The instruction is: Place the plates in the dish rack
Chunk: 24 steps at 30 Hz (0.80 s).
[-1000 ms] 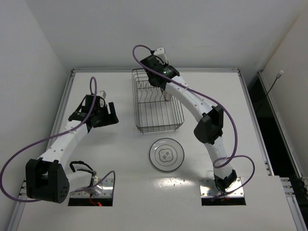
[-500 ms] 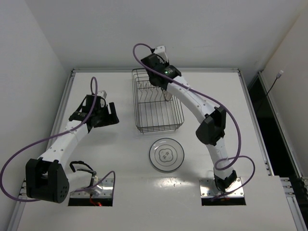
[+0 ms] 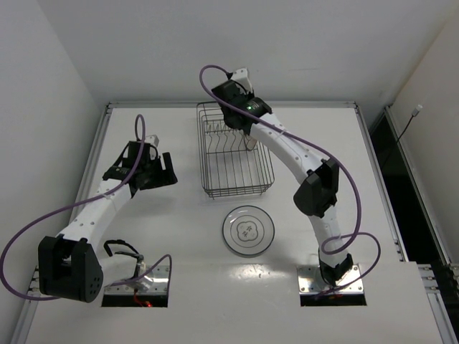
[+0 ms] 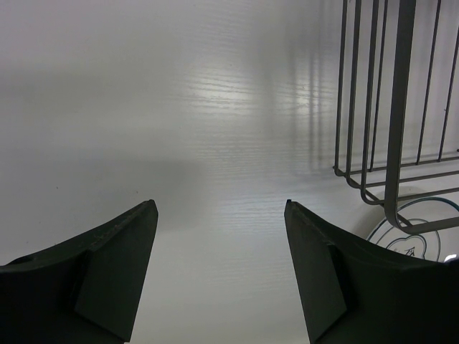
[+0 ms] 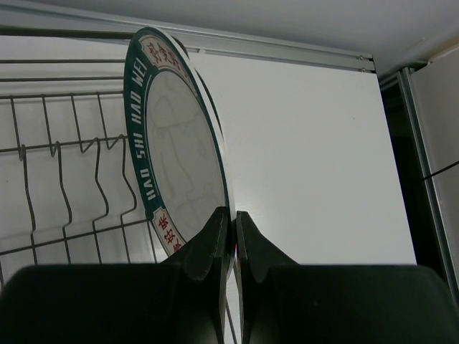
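The dish rack [image 3: 233, 154], a dark wire basket, stands at the far middle of the table. My right gripper [image 3: 247, 132] hovers over its far right part. In the right wrist view it [image 5: 233, 215] is shut on the edge of the white plate with the teal rim band [image 5: 179, 143], held upright beside the rack's prongs [image 5: 64, 179]. The pale grey plate with a centre motif [image 3: 248, 231] lies flat on the table in front of the rack. My left gripper [image 3: 161, 172] is open and empty left of the rack, low over the table [image 4: 221, 204]. The plate with red-orange marks is the one in my right gripper.
The left wrist view shows the rack's near corner [image 4: 391, 143] and a sliver of the grey plate [image 4: 409, 240] at lower right. The table's raised rim [image 3: 229, 104] runs along the far edge behind the rack. White walls close in the far and left sides.
My right arm has shifted a little, its elbow moving slightly right, with the teal-rimmed plate still held over the rack. The left arm has not moved.
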Available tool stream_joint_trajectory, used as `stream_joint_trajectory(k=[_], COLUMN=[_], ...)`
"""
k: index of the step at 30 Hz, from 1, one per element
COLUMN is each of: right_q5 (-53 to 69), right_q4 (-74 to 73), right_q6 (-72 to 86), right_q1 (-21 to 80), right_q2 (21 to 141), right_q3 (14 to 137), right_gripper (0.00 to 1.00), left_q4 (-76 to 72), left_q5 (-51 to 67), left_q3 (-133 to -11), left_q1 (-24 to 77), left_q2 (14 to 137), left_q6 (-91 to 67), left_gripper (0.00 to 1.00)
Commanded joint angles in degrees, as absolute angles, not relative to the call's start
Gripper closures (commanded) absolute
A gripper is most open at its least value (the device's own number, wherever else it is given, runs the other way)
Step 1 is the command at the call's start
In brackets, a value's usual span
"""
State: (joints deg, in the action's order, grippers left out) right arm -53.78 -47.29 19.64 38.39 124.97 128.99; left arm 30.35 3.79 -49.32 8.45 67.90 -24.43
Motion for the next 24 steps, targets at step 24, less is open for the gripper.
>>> stream_joint_trajectory(k=[24], right_q5=[-35.34], right_q4=[-53.17], right_q6=[24.52], right_q1=[34.89], right_q2=[119.73], right_q3=[130.17], right_gripper=[0.63], left_q4=[29.0], left_q5=[2.99], left_q3=[-49.39], left_q1=[8.96], left_q2=[67.85], left_q6=[-23.91], left_gripper=[0.31])
